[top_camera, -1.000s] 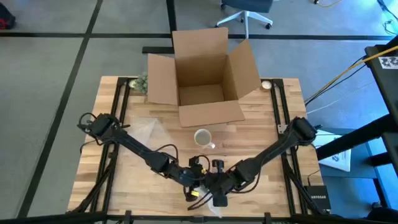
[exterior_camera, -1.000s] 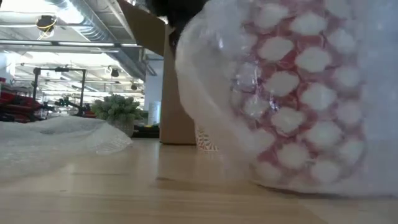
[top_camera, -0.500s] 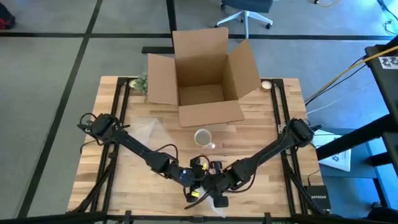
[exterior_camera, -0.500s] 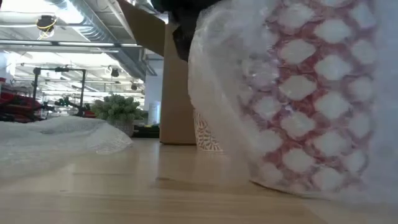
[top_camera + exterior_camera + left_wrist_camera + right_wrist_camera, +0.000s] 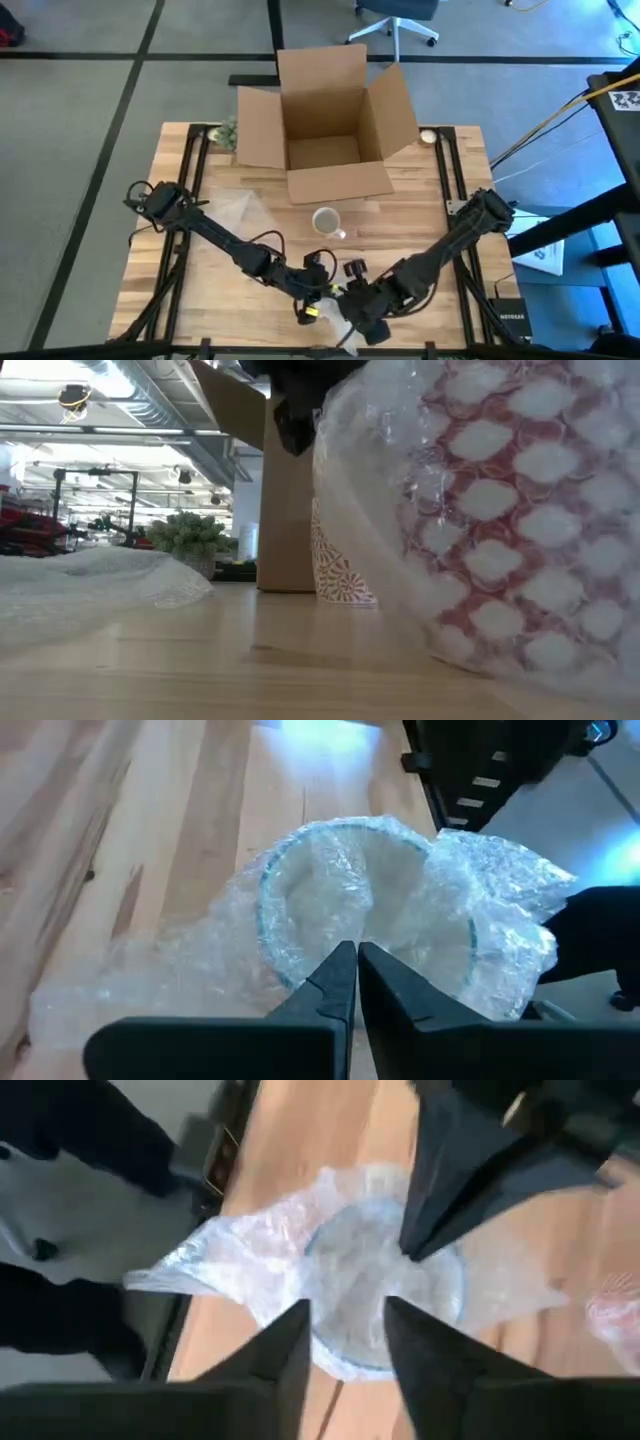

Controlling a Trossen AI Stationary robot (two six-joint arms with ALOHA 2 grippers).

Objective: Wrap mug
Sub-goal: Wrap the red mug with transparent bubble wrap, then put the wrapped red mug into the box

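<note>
High view: at the table's (image 5: 200,270) 6 o'clock edge, left pincer (image 5: 356,960) is clenched on the bubble-wrapped mug (image 5: 366,912); right pincer (image 5: 345,1312) is released over it.

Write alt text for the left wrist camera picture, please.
Two dark fingers of the left gripper, pressed nearly together, pinch the clear bubble wrap over the mouth of a mug on a wooden table.
</note>
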